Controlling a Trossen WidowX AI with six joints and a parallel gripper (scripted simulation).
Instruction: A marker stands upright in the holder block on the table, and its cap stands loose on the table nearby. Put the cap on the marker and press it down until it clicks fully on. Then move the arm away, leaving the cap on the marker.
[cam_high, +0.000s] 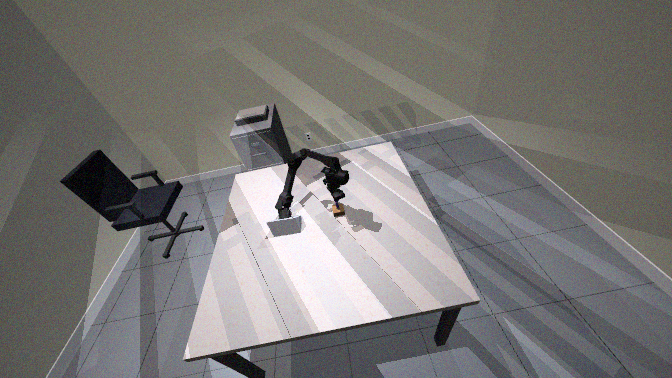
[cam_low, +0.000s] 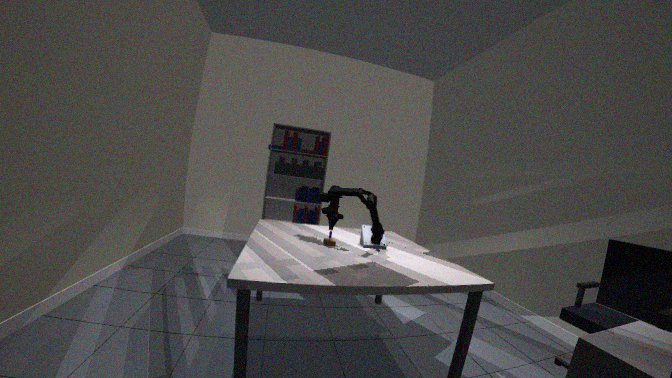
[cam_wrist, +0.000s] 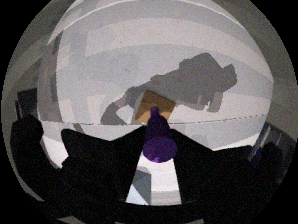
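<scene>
Gripper (cam_wrist: 158, 157) mine, points down, clamped on purple cap (cam_wrist: 158, 145). Cap sits directly above holder block (cam_wrist: 154, 106), in line with it. Marker itself hidden under cap in wrist view; thin purple sliver (cam_low: 330, 234) rises from block (cam_low: 329, 242) beneath fingers. Block rests on table (cam_high: 320, 280), near arm base.

purple cap (cam_wrist: 158, 147) between the dark claw (cam_wrist: 158, 163) fingers, directly over the tan holder block (cam_wrist: 153, 106)
</scene>
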